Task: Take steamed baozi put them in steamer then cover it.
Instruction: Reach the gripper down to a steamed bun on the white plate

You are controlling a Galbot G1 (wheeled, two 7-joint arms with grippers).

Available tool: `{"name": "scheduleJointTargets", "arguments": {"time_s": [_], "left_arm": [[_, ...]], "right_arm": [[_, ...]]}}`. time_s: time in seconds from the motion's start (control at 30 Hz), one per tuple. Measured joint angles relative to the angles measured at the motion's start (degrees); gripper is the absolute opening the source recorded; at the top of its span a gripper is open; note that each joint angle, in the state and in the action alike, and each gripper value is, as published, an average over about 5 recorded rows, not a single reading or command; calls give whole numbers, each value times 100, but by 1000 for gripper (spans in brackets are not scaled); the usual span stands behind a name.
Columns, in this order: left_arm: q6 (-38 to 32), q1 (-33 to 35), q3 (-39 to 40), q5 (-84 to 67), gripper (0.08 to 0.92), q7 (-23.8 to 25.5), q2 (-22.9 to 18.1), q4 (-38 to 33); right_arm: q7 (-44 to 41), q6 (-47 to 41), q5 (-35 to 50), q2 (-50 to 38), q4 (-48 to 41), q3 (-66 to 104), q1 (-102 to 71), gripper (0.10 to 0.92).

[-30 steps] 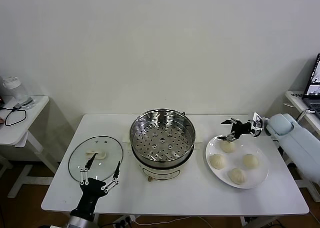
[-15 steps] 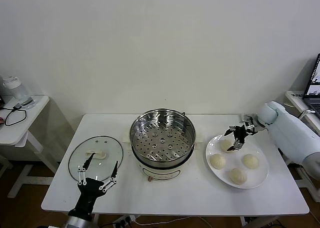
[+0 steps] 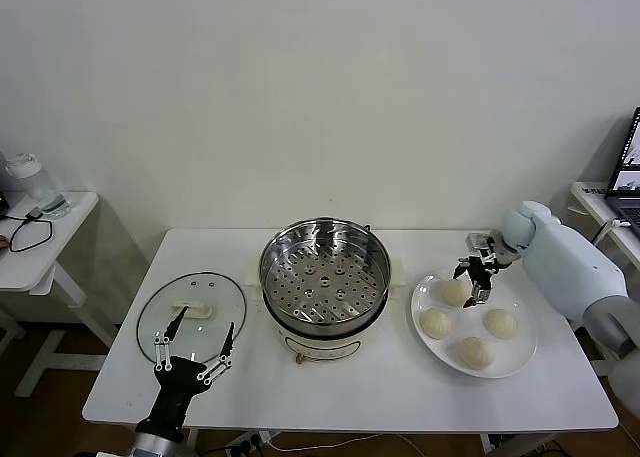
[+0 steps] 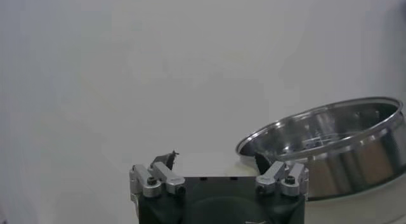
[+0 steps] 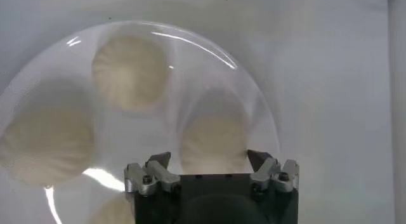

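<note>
R gripper [image 3: 474, 280] jaws wide, straddling rear baozi [image 3: 452, 291] on white plate [image 3: 515, 352], not gripping; three more baozi just beyond. Steamer [image 3: 325, 274] well off to its left, empty. L gripper [image 3: 193, 343] open by glass cover [image 3: 190, 315].

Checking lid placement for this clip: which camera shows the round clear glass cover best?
The head view: the round clear glass cover lies flat on the white table, left of the shiny steel steamer, most of its outline visible. Neither wrist view shows it.
</note>
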Motion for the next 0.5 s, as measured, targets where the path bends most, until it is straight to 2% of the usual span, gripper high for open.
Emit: {"name": "scheduleJointTargets", "arguments": {"time_s": [0.27, 0.5], "left_arm": [[-4, -12, -33, -5, 823, -7, 5, 1], [-6, -15, -30, -6, 823, -15, 2, -11]], "right_arm": [[88, 84, -129, 62, -36, -17, 17, 713], [112, 181, -115, -32, 131, -87, 102, 692]]}}
